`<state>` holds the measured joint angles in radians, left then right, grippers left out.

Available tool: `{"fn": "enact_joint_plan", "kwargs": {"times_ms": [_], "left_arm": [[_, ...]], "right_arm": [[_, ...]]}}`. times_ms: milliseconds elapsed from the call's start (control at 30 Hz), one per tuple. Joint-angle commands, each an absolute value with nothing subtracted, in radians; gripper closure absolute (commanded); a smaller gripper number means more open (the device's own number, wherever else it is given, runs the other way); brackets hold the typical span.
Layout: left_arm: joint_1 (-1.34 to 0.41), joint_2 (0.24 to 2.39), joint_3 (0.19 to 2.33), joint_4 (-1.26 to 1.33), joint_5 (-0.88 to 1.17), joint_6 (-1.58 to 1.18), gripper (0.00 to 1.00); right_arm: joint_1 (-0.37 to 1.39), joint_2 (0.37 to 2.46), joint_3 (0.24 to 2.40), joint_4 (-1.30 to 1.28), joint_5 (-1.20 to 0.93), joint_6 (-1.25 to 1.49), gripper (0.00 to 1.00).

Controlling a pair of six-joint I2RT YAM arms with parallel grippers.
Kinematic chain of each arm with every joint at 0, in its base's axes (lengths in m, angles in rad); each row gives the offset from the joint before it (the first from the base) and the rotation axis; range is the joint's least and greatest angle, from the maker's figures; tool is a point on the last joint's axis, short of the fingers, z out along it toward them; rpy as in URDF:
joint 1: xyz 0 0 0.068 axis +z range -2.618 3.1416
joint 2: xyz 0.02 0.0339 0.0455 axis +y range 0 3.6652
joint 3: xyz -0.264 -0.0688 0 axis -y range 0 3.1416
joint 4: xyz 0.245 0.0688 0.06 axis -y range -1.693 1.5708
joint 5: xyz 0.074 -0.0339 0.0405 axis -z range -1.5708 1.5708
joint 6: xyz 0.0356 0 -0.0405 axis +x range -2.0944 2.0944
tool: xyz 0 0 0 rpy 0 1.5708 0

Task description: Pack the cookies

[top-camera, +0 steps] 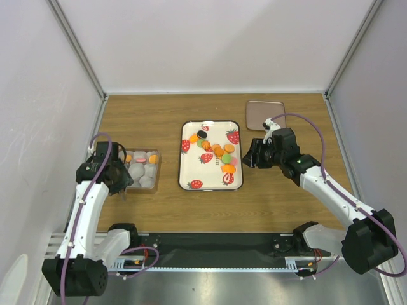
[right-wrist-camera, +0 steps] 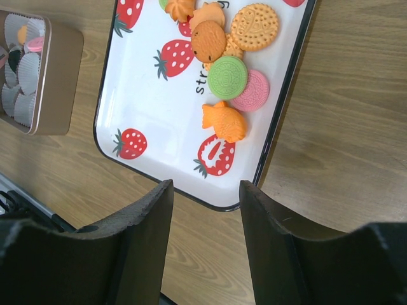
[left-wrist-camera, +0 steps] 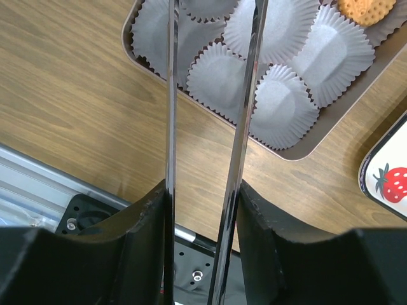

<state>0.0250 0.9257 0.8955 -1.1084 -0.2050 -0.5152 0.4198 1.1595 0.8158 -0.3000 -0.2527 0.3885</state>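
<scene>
So most of the cookies [top-camera: 216, 152] are piled on the strawberry-print tray [top-camera: 191, 173] in the middle of the worktop [top-camera: 286, 203]. They're mainly orange, plus two green ones, a pink and a black one. A few sit in the tan box [top-camera: 141, 170] of white paper liners [left-wrist-camera: 219, 79] off to the left. The left claw [left-wrist-camera: 203, 197] is clamped on a pair of metal tongs [left-wrist-camera: 170, 95] that reach over the box's liners, tips cut off from view. The right claw [right-wrist-camera: 205, 190] hangs spread apart and empty by the tray's right edge.
</scene>
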Motion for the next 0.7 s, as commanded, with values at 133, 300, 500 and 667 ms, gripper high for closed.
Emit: {"fn": "enact_joint_plan", "kwargs": {"times_ms": [133, 300, 500, 667], "left_arm": [[0.041, 0.902, 0.897, -1.078, -0.215, -0.519, 0.51], [0.034, 0.897, 0.959, -1.101, -0.186, -0.492, 0.51], [-0.275, 0.981, 1.15, -1.146, -0.285, -0.604, 0.51], [-0.535, 1.164, 1.276, -1.089, -0.333, -0.666, 0.51]], "right_arm": [[0.425, 1.146, 0.819, -0.275, -0.247, 0.384, 0.49], [0.426, 1.152, 0.819, -0.275, -0.247, 0.384, 0.49], [0.425, 1.16, 0.822, -0.278, -0.218, 0.38, 0.49], [0.423, 1.154, 0.825, -0.29, -0.166, 0.374, 0.49]]}}
